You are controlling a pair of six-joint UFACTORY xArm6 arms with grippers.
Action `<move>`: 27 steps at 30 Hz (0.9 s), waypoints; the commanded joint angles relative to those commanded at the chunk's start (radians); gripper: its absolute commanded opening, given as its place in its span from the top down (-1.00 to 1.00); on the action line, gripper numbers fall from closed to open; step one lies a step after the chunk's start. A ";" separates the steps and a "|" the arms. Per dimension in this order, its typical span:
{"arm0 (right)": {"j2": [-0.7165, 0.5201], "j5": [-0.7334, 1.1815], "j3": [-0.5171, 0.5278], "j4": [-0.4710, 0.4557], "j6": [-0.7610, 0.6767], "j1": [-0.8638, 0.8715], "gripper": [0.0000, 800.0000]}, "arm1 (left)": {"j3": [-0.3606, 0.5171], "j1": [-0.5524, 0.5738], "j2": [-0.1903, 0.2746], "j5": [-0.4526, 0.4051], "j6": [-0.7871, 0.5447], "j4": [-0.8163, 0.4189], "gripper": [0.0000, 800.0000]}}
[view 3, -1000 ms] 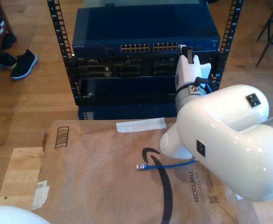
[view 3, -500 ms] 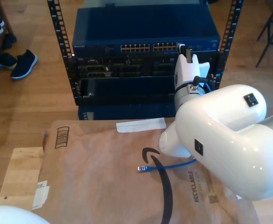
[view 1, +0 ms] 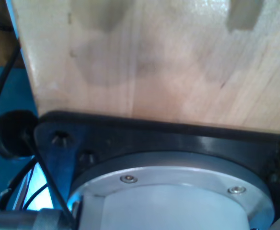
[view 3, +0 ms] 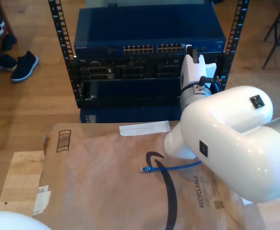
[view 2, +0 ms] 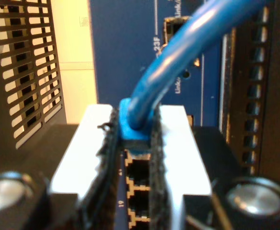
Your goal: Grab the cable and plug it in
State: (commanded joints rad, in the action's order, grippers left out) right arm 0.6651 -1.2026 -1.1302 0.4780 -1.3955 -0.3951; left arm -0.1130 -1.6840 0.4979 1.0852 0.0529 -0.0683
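Gripper number two, called my second gripper [view 2: 137, 143], is seen in the second wrist view closed onto the blue-booted plug [view 2: 131, 128] of the cable [view 2: 178, 72], the plug being pinched between two dark padded fingers [view 2: 155, 158] so that its nose is aimed at the row of open ports [view 2: 136, 184] on the network switch [view 3: 149, 33]. The plug is held by its boot, presumably so that the contact end is left free to enter a socket, and the cable is allowed to arch up and away over the gripper so that it is kept clear of the ports. In the exterior view the gripper is placed right at the switch's port row, near that row's end at the exterior view's right, and the plug does not yet appear to be seated. The cable's other end [view 3: 145, 169] is left lying loose on the brown paper [view 3: 106, 182] that covers the table, where slack can be drawn from it without pull on the held plug. My first gripper is open, and in the first wrist view a pale wooden surface [view 1: 144, 62] and a dark mounting flange [view 1: 168, 143] are seen.
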 joint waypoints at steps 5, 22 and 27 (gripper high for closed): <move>0.000 0.000 0.011 -0.002 0.000 0.002 1.00 | -0.002 0.000 0.000 0.000 0.000 0.000 -1.00; -0.031 -0.014 0.064 0.006 -0.034 -0.023 1.00 | 0.000 0.000 0.000 0.000 0.000 0.000 -1.00; -0.040 -0.017 0.069 0.044 -0.035 -0.043 1.00 | -0.002 0.000 0.000 0.000 0.000 0.000 -1.00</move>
State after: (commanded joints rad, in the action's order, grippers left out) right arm 0.6252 -1.2194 -1.0612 0.5224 -1.4308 -0.4381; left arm -0.1145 -1.6840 0.4979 1.0852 0.0529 -0.0683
